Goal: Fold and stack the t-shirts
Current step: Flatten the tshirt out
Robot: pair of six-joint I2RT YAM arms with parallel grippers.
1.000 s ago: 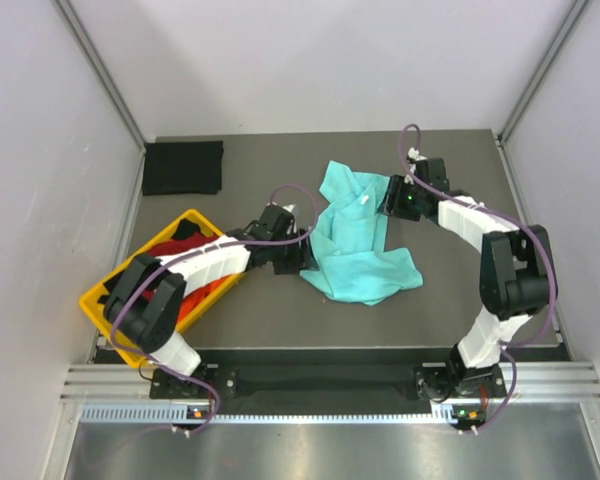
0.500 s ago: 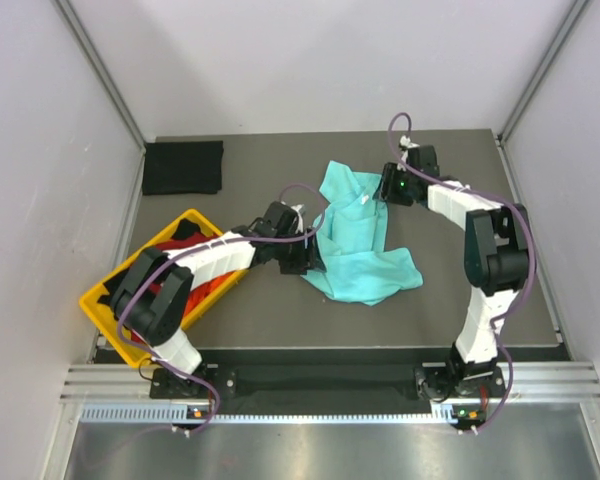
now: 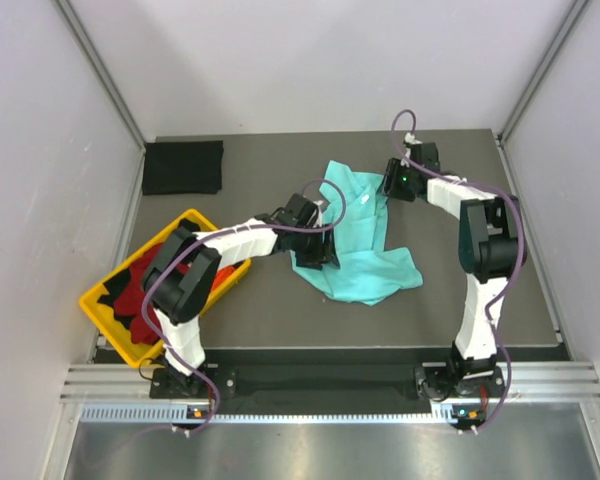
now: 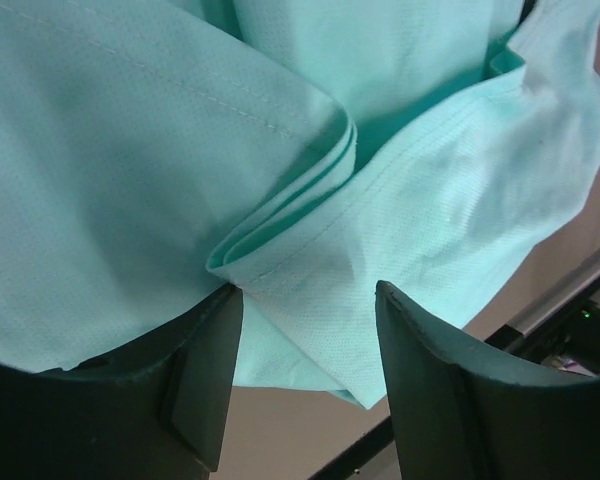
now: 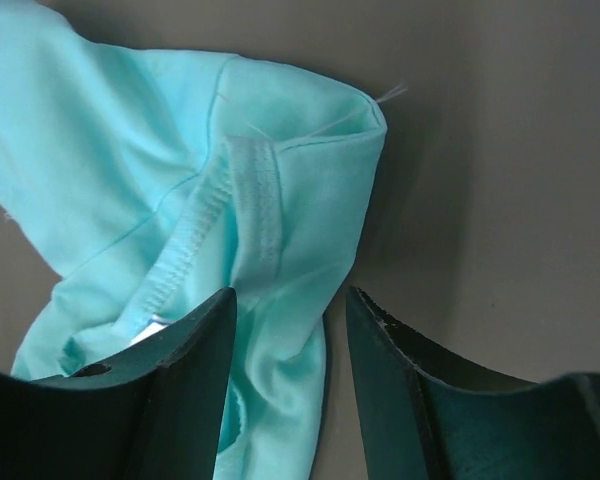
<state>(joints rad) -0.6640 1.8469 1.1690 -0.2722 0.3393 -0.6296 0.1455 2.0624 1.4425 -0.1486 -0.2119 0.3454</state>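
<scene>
The mint-teal t-shirt [image 3: 365, 245] lies crumpled in the middle of the table. My left gripper [image 3: 324, 248] is at its left edge, open, with a folded hem [image 4: 310, 250] between the jaws. My right gripper [image 3: 384, 190] is at the shirt's far right corner, open, with the cloth by the neckband [image 5: 255, 200] between the jaws. A black t-shirt [image 3: 183, 167] lies folded at the far left. A red t-shirt [image 3: 140, 292] and dark cloth lie in the yellow tray.
The yellow tray [image 3: 92, 305] stands at the near left beside the left arm. Grey walls close in the table on three sides. The metal rail with the arm bases runs along the near edge.
My left gripper has moved right onto the teal shirt's left edge. My right gripper has moved farther back to the shirt's far right corner. The shirt's left side has bunched a little.
</scene>
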